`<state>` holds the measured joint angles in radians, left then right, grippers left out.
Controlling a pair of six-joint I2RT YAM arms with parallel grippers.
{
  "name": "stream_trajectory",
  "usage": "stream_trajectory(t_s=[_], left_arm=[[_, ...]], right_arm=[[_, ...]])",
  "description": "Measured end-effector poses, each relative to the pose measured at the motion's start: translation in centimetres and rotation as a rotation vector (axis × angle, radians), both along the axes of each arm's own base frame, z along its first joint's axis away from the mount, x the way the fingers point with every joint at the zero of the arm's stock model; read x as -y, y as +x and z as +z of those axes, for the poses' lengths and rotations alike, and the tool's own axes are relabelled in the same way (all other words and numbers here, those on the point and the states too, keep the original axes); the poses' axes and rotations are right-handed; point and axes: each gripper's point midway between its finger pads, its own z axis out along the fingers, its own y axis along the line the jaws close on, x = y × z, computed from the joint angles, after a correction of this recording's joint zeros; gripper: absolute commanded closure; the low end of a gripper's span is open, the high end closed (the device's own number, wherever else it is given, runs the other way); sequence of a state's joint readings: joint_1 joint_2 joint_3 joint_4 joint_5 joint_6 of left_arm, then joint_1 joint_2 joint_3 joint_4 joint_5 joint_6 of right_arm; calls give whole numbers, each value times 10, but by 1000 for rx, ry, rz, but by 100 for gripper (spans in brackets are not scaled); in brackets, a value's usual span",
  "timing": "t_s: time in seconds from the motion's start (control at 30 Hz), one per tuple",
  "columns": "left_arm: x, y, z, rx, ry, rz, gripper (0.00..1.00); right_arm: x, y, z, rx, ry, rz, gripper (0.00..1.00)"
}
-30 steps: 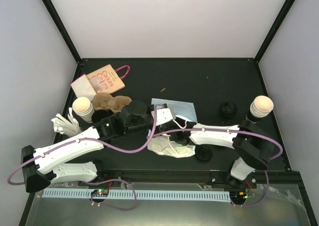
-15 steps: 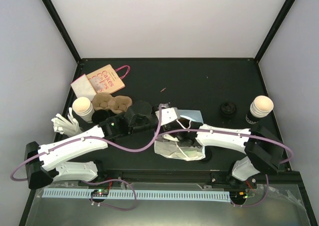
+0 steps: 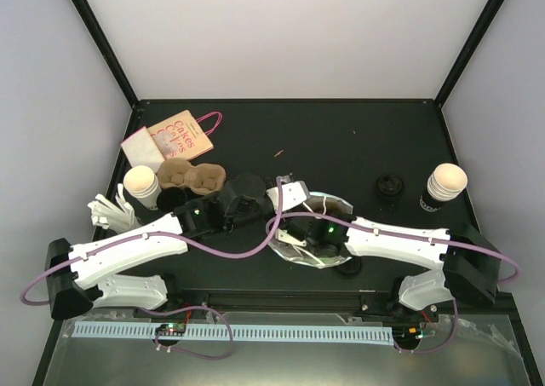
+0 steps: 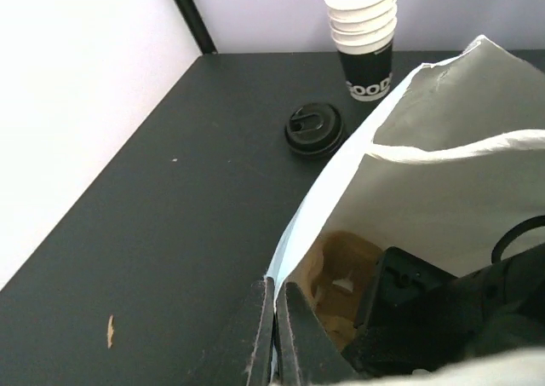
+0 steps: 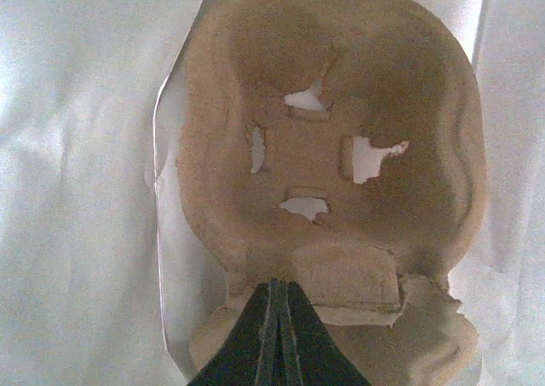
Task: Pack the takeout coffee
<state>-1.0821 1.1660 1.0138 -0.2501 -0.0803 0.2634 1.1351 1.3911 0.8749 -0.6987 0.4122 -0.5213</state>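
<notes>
Two grippers are sitting together at the white paper bag (image 3: 334,202), which is lying just 6 o'clock of centre on the table (image 3: 358,139) in the overhead view. Only the left wrist camera is showing the left gripper (image 4: 274,318) pinching the bag's rim between closed jaws, with a cup stack (image 4: 364,28) and lid (image 4: 313,129) at 12 o'clock beyond. Only the right wrist camera is showing the right gripper (image 5: 274,313) inside, jaws shut on nothing over the middle of the brown cup carrier (image 5: 341,147).
</notes>
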Motion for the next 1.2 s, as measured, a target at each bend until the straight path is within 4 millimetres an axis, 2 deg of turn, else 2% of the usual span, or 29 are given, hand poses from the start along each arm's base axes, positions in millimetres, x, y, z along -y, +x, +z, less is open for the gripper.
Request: stream_trajectory(t_s=[0.13, 0.23, 0.5, 0.9, 1.07, 1.2], left_arm=[[-9, 12, 4, 42, 26, 73, 98], [-19, 19, 5, 74, 57, 124, 99], [-35, 24, 6, 105, 81, 184, 98], [-38, 14, 3, 83, 60, 145, 98], [-42, 18, 4, 91, 63, 170, 99], [-51, 28, 7, 115, 83, 228, 98]], right_arm=[[-11, 4, 2, 19, 43, 3, 99], [-23, 14, 3, 59, 69, 13, 99], [-45, 30, 11, 140, 113, 47, 99], [-47, 39, 28, 234, 86, 101, 99], [-45, 48, 35, 299, 59, 108, 99], [-44, 57, 42, 320, 56, 99, 99]])
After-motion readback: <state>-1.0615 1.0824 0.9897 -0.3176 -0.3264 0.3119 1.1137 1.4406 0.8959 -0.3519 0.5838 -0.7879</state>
